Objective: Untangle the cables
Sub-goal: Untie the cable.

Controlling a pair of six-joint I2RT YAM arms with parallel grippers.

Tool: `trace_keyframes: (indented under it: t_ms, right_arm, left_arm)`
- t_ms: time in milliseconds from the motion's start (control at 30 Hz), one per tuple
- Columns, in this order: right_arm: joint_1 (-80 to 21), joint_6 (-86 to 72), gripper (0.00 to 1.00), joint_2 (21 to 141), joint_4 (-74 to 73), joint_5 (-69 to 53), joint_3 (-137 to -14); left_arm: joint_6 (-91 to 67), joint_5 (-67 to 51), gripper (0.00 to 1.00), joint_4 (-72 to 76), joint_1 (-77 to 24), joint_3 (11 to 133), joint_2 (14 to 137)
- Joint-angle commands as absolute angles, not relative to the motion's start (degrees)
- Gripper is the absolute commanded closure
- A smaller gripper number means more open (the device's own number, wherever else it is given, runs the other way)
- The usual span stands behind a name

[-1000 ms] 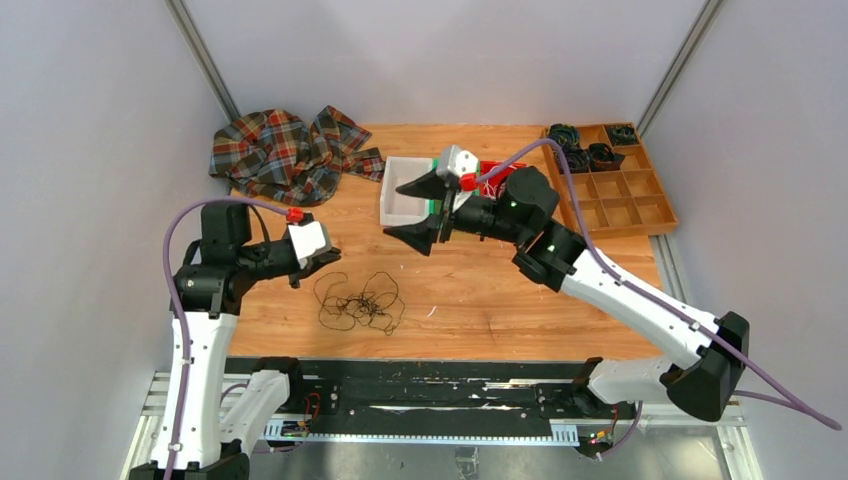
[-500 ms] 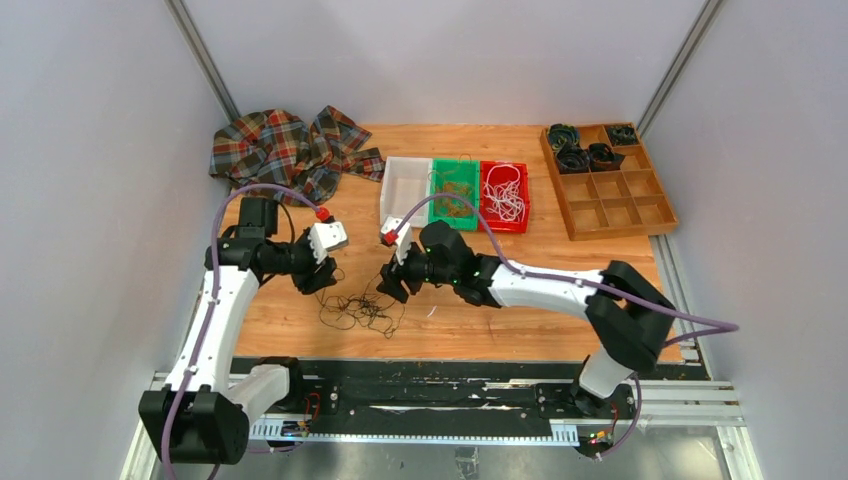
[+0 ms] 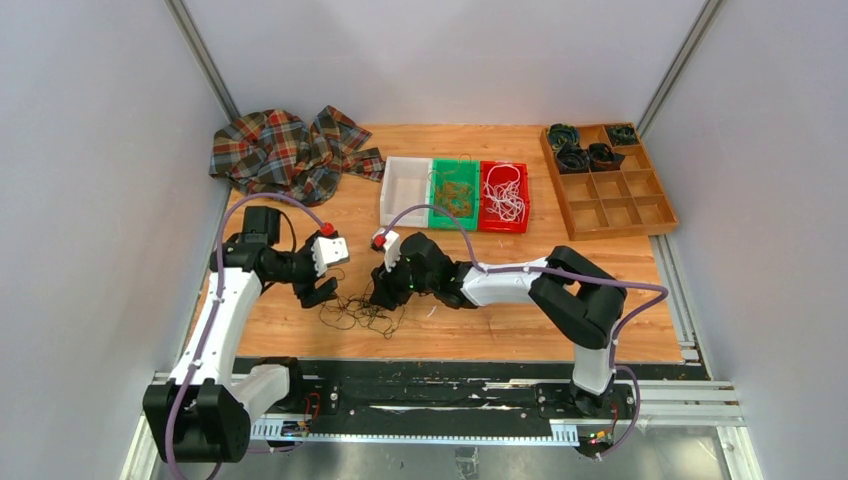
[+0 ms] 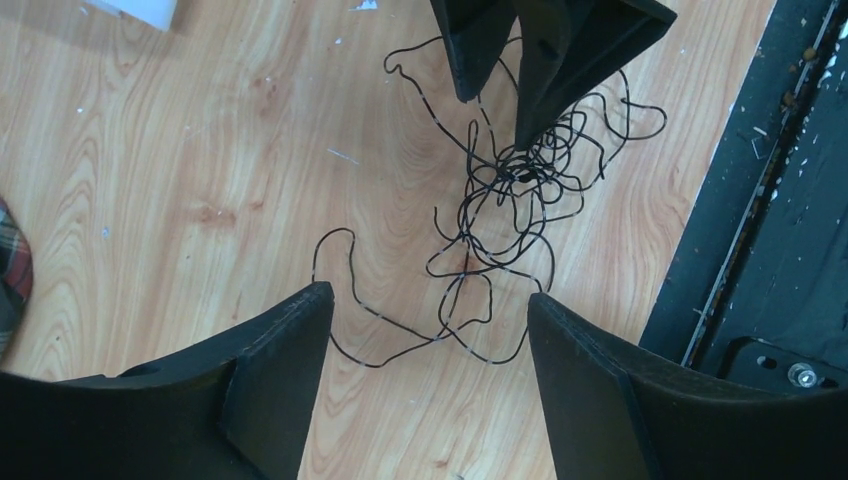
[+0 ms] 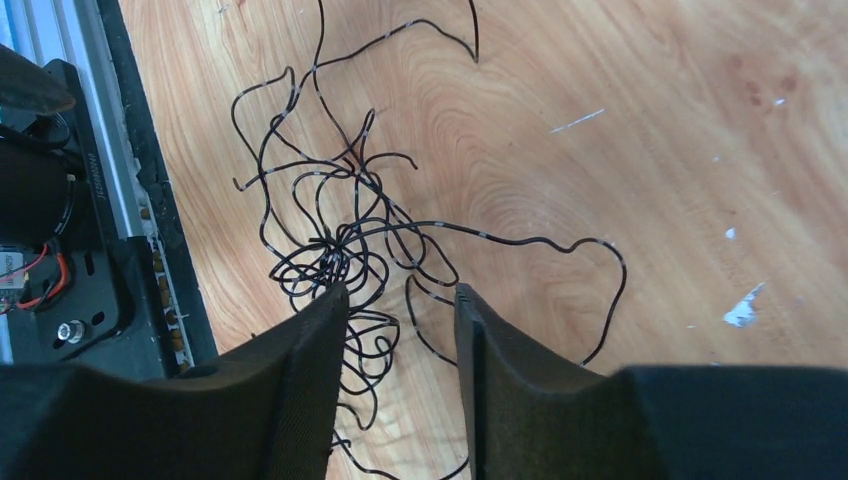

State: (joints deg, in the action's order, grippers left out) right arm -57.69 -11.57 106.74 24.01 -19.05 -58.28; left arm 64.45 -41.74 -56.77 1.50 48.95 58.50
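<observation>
The cables on the table are one tangle of thin black wire (image 3: 360, 312) near the front edge of the wooden table. My left gripper (image 3: 318, 285) hangs at the tangle's left side. In the left wrist view it (image 4: 428, 296) is open wide, with only the outer loops of the tangle (image 4: 510, 190) between its tips. My right gripper (image 3: 385, 292) points down onto the knot from the right. Its jaws (image 5: 400, 292) stand apart with black loops (image 5: 340, 250) lying in the gap. No wire is pinched.
A plaid cloth (image 3: 285, 150) lies at the back left. Behind the tangle stand a white tray (image 3: 405, 195), a green tray (image 3: 436, 200) with copper-orange wires and a red tray (image 3: 503, 226) with white wires. A wooden compartment box (image 3: 620, 210) holds dark coils (image 3: 580, 150). A black rail (image 3: 420, 385) borders the near edge.
My right arm swung from above the trays down onto the tangle and its jaws narrowed. My left gripper moved down to the tangle's edge and opened.
</observation>
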Motion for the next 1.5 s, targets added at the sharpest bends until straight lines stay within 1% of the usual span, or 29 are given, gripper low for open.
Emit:
trace_keyframes:
  t_ms: [0,100,200,233,367,500,533,567,633,700,800,867,967,1000,1133,1200,1333,1400,1467]
  right_arm:
    - [-58.62,-18.34,0.62,108.1,26.91,-20.35,-58.8]
    - [-58.58,-19.65,0.81,108.25,26.77,-19.0,-58.07]
    - [-58.54,-20.22,0.97,106.69,27.78,-16.84,-55.56]
    - [-58.54,-20.42,0.99,105.95,28.43,-16.18,-54.46]
    - [-58.49,-21.19,0.99,103.68,27.45,-13.37,-51.65]
    - [-58.45,-22.02,0.99,100.25,28.03,-9.69,-48.09]
    - [-58.5,-22.29,0.97,98.98,28.33,-8.58,-46.89]
    - [-58.53,-22.44,0.91,97.69,28.79,-7.52,-45.86]
    - [-58.81,-22.63,0.75,95.36,29.1,-5.48,-44.32]
    - [-59.99,-21.94,0.64,93.76,29.58,-3.53,-43.62]
    - [-63.15,-20.99,0.57,93.25,30.86,-0.17,-44.0]
    - [-64.6,-21.61,0.54,94.25,32.01,0.34,-45.07]
    - [-64.93,-24.87,0.53,96.89,33.02,-0.67,-47.38]
    - [-64.88,-25.95,0.53,97.9,32.83,-0.96,-48.35]
    - [-64.14,-31.6,0.55,101.6,34.49,-1.88,-49.46]
    - [-63.17,-33.91,0.55,102.76,37.95,-2.92,-47.77]
    - [-61.86,-36.63,0.55,102.83,44.72,-1.01,-43.72]
    - [-61.66,-36.74,0.55,103.16,49.29,0.18,-42.45]
    - [-61.62,-36.53,0.55,103.98,52.25,0.66,-42.43]
  left_arm:
    - [69.47,-43.43,0.22,-56.69,1.82,47.4,61.0]
    - [68.01,-41.82,0.16,-56.63,0.23,47.31,65.32]
    - [67.98,-42.6,0.13,-56.6,-0.74,47.02,68.81]
    - [68.46,-42.78,0.12,-56.33,-1.36,46.76,69.34]
    - [66.88,-40.39,0.1,-51.83,-5.87,45.83,71.7]
    - [62.73,-37.11,0.16,-44.8,-9.95,44.58,75.19]
    - [62.29,-36.67,0.17,-43.25,-10.15,44.0,75.71]
    - [60.6,-35.85,0.2,-41.53,-10.63,43.71,76.23]
    - [58.8,-35.34,0.28,-39.85,-10.89,44.32,77.09]
    - [58.83,-36.48,0.36,-39.37,-10.98,44.51,77.54]
    - [59.07,-37.4,0.51,-39.36,-11.6,44.8,78.25]
    - [58.89,-38.0,0.63,-39.46,-11.77,45.03,78.81]
    - [57.09,-39.19,0.77,-39.59,-11.79,45.42,78.71]
    - [56.79,-39.65,0.8,-40.15,-11.78,45.71,78.39]
    - [55.73,-40.72,0.83,-43.1,-11.78,46.71,75.36]
    - [54.59,-41.43,0.86,-45.31,-11.78,47.37,73.5]
    - [53.64,-43.51,0.93,-49.15,-11.78,48.67,69.27]
    - [53.26,-44.53,0.96,-50.47,-11.83,49.22,67.71]
    - [52.97,-45.05,0.96,-51.66,-11.78,49.95,67.09]
